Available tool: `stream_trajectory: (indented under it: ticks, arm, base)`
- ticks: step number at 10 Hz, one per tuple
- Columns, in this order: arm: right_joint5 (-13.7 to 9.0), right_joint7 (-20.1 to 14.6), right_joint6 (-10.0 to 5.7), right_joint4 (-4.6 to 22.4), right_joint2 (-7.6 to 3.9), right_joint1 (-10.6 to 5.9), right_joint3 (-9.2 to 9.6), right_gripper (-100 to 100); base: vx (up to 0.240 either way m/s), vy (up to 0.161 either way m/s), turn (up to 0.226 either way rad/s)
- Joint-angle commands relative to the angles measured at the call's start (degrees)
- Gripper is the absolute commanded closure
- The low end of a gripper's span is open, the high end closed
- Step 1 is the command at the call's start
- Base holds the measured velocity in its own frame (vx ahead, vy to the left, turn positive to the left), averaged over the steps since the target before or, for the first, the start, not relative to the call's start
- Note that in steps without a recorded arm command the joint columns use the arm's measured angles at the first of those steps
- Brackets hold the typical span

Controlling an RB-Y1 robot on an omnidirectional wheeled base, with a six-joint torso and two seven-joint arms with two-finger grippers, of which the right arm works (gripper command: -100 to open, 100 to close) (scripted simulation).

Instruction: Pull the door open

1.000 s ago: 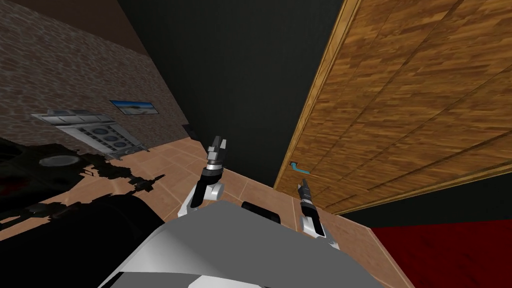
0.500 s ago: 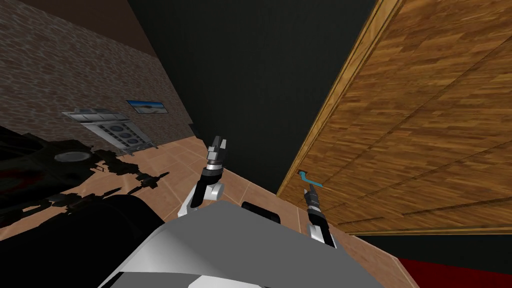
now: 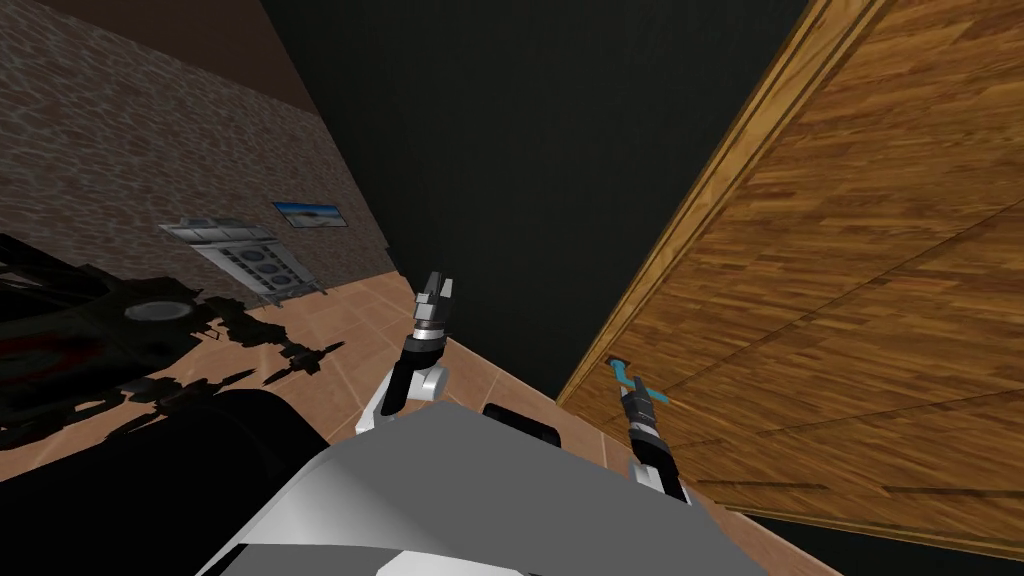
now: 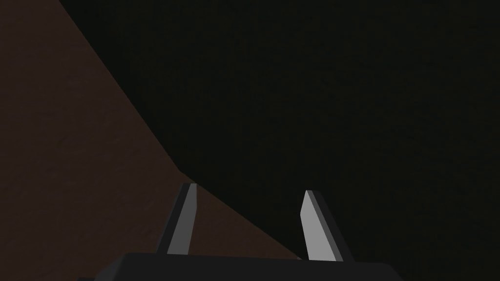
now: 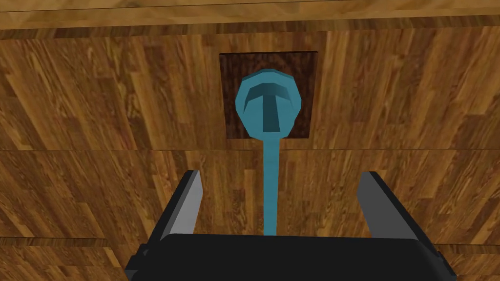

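A wooden door stands shut at my right, its free edge slanting beside a black area. Its blue lever handle sits low near that edge. My right gripper is at the handle. In the right wrist view the blue lever runs from its round base down between the fingers of the right gripper, which stand open and apart from the lever's sides. My left gripper is raised ahead of my chest, away from the door, its fingers open on nothing.
A black area lies beyond the door's edge. A stone wall at the left carries a small picture and a grey grille panel. Dark furniture stands on the tiled floor at my left.
The door is still shut, its edge and handle shifting right in my view. My right gripper has neared the handle. The view has shifted slightly, so I have moved.
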Motion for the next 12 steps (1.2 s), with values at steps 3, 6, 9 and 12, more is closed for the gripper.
stream_trajectory:
  ticks: [3,6,9,12]
  arm:
    - [-0.23,-0.42,-0.07,-1.03,-0.42,1.11,-0.28,100]
    - [-0.23,-0.42,-0.07,-1.03,-0.42,1.11,-0.28,100]
    - [0.12,-1.13,-0.40,-1.07,-0.85,1.50,0.38,100]
    - [0.91,-2.82,-1.46,-1.31,-2.00,2.35,1.82,100]
  base:
    - [0.086,-0.007,0.043]
    - [-0.022,0.002,0.001]
    - [-0.038,-0.011,0.029]
    - [-0.186,-0.035,0.091]
